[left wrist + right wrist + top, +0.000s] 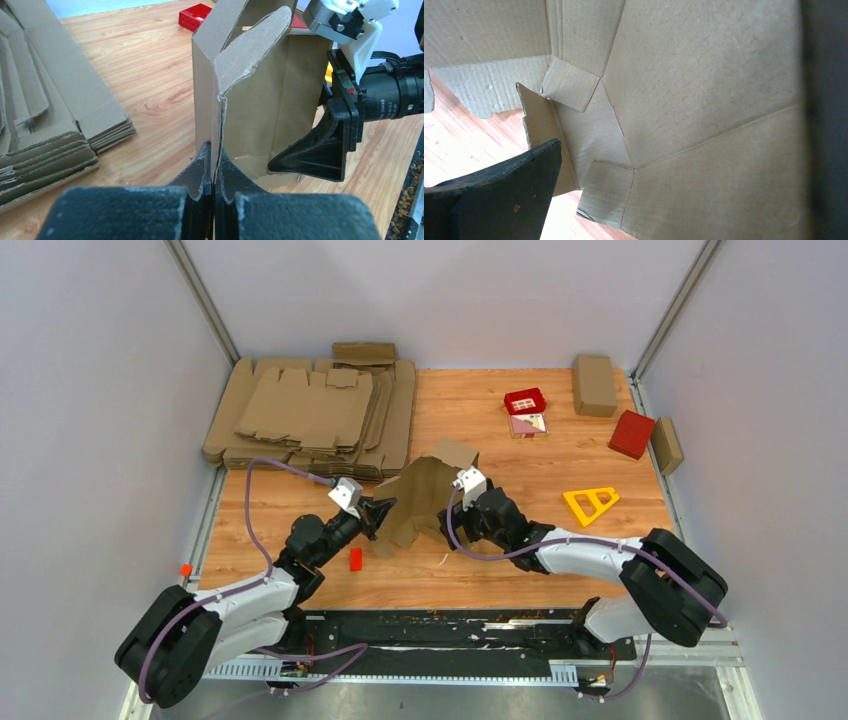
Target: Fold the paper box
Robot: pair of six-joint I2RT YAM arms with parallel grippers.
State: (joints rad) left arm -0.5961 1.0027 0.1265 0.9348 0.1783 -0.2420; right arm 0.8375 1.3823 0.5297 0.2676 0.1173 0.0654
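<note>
So the paper box [420, 502] is sitting half-formed near the middle of the table [500, 570], a bit toward the near edge, with panels standing up but nothing tucked yet. My read: they're mid-way through raising the walls, and the flaps haven't been closed.

The left gripper [214, 172] is pinching a double layer of cardboard at the box's left corner, fingers squeezed tight on it with basically no gap. The left arm is reaching in low from the near-left corner, wrist pointing right toward the box.

The right gripper [470, 508] is pressing up against the box's right side, and the right arm is stretching in low from the near-right corner. From its wrist view I'm seeing both dark fingers spread wide, one beside a small flap, so it doesn't look to be gripping anything, maybe just bracing.

Next move probably needs the right side to push a wall inward along its crease while the left is holding the corner steady.
</note>
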